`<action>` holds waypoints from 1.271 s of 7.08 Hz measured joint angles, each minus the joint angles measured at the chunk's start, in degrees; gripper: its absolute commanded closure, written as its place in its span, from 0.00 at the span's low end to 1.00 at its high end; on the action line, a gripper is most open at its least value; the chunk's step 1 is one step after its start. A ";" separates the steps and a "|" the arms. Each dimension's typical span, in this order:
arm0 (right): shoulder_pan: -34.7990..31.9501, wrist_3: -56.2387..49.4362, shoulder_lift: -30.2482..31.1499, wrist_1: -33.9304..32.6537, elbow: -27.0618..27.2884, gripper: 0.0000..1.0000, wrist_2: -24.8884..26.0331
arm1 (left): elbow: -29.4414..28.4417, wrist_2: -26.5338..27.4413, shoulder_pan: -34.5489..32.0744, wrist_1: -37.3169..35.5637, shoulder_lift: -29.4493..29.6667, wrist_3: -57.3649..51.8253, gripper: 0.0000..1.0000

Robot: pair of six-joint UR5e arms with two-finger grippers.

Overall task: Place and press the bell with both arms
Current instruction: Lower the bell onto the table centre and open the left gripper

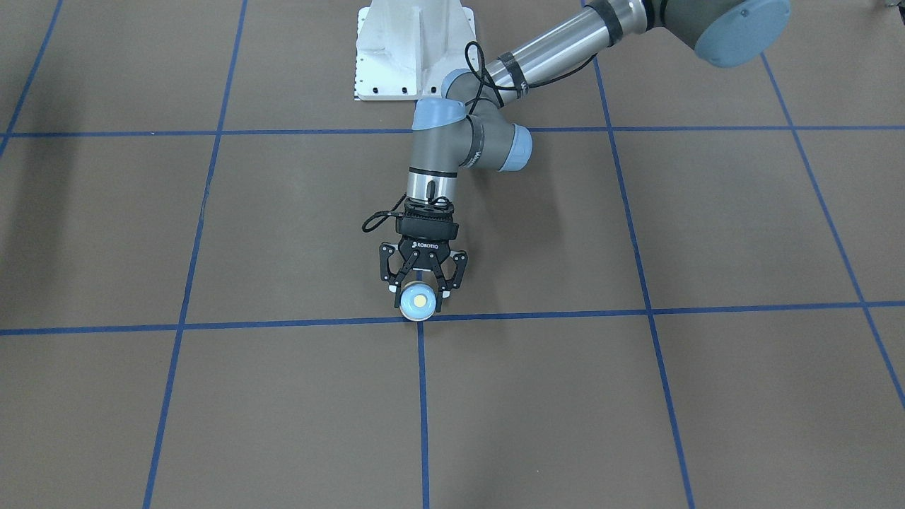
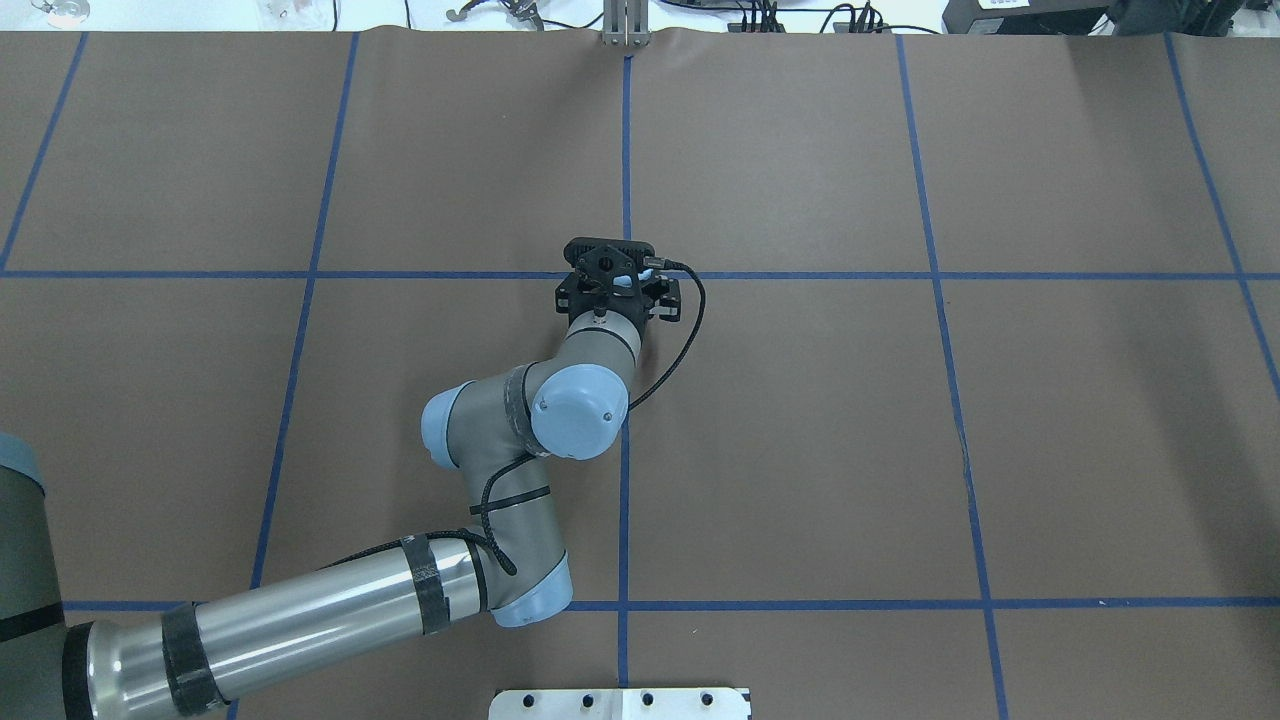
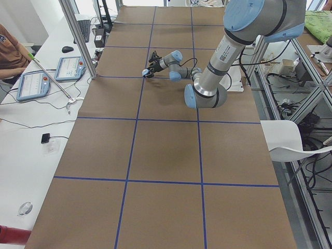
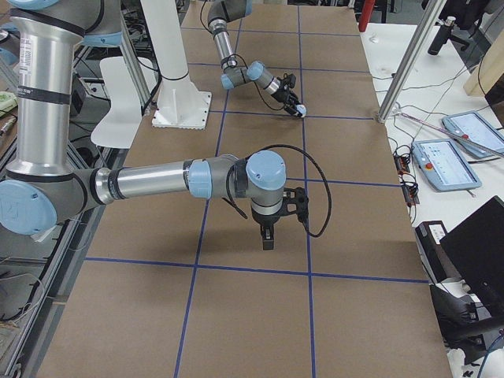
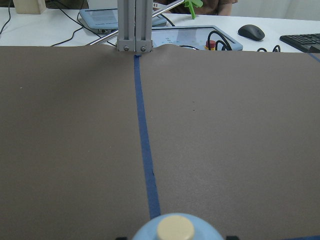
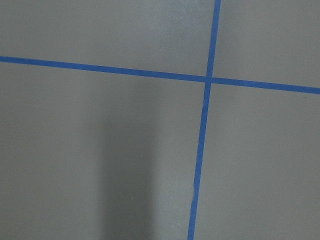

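Observation:
The light-blue bell (image 1: 417,302) with its cream button sits at a blue tape crossing on the brown table. My left gripper (image 1: 418,295) reaches down over it, with a finger on each side of the dome, shut on it. In the left wrist view the bell (image 5: 175,229) fills the bottom edge. In the overhead view the left gripper (image 2: 608,272) covers the bell. My right gripper (image 4: 268,241) shows only in the exterior right view, pointing down above the table far from the bell. I cannot tell whether it is open or shut.
Blue tape lines (image 6: 202,150) split the brown table into squares. The white pedestal (image 1: 416,49) stands behind the left arm. A metal post (image 5: 134,25) stands at the table's far edge, with tablets and a mouse beyond it.

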State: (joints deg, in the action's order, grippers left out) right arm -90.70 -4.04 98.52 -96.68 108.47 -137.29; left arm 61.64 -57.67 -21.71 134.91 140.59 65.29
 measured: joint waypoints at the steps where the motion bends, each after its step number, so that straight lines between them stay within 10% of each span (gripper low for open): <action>1: 0.00 0.00 0.03 0.00 -0.01 0.00 0.00 | -0.25 -0.04 0.01 0.00 0.02 0.00 0.85; 2: 0.00 0.00 0.10 0.00 -0.01 0.00 0.00 | -0.34 -0.10 0.05 0.00 0.03 0.01 0.12; 3: 0.00 0.00 0.14 0.00 -0.04 0.00 0.00 | -0.34 -0.18 0.08 0.00 0.06 0.01 0.00; 9: 0.33 0.02 -1.20 0.02 1.62 0.00 0.35 | 5.23 -6.01 -4.18 -0.79 0.73 -3.78 0.00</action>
State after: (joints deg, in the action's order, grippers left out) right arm -90.38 -4.02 97.32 -96.66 110.09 -136.94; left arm 66.87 -63.69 -25.89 134.12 141.32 61.52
